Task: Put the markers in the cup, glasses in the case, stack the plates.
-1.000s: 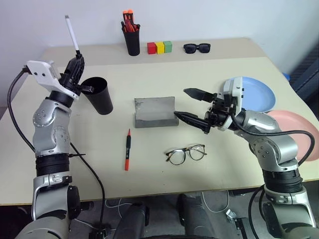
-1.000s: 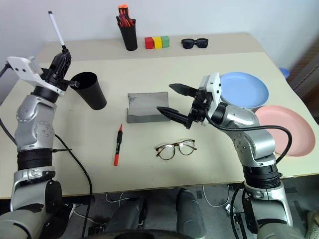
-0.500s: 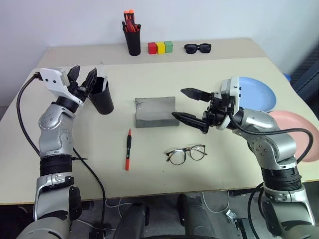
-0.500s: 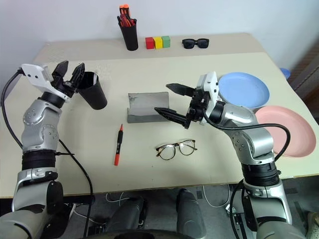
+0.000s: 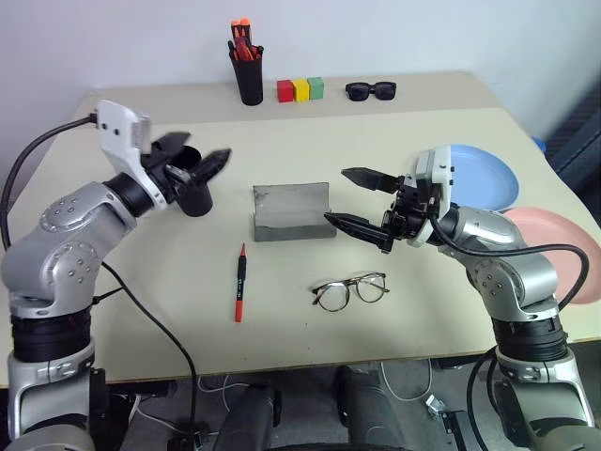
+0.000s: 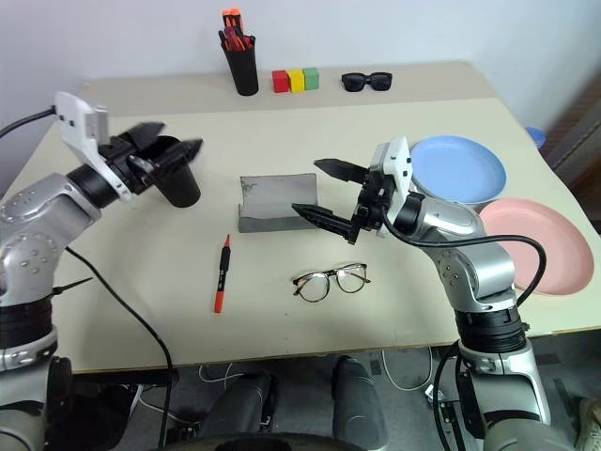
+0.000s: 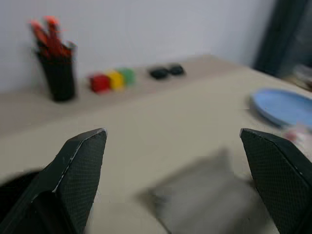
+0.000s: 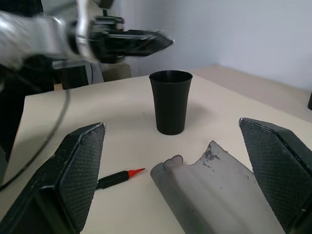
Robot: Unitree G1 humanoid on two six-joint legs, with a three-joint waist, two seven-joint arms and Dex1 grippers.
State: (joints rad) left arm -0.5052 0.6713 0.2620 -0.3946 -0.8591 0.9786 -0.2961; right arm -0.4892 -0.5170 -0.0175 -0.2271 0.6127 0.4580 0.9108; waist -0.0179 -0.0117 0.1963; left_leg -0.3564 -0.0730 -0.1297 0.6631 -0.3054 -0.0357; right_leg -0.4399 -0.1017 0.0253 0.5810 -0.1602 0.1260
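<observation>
The black cup [image 5: 194, 195] stands upright left of centre, and its inside is hidden from me. My left gripper [image 5: 208, 146] hovers level just above its rim, open and empty. The right wrist view shows this gripper [image 8: 122, 41] over the cup [image 8: 170, 100]. A red-orange marker [image 5: 240, 282] lies on the table nearer me. The grey case [image 5: 292, 211] lies open at the centre. My right gripper [image 5: 338, 195] hangs open and empty by the case's right end. The glasses [image 5: 350, 290] lie below it. A blue plate [image 5: 484, 177] and a pink plate [image 5: 563, 244] sit touching at the right.
At the back stand a tall black pen pot [image 5: 249, 75] with orange-capped pens, three coloured blocks [image 5: 300, 89] and black sunglasses [image 5: 371, 90]. The pink plate lies close to the table's right edge.
My left gripper has opened and the white marker it held upright is gone from it. That arm swung right and turned level over the cup. The right arm has kept still.
</observation>
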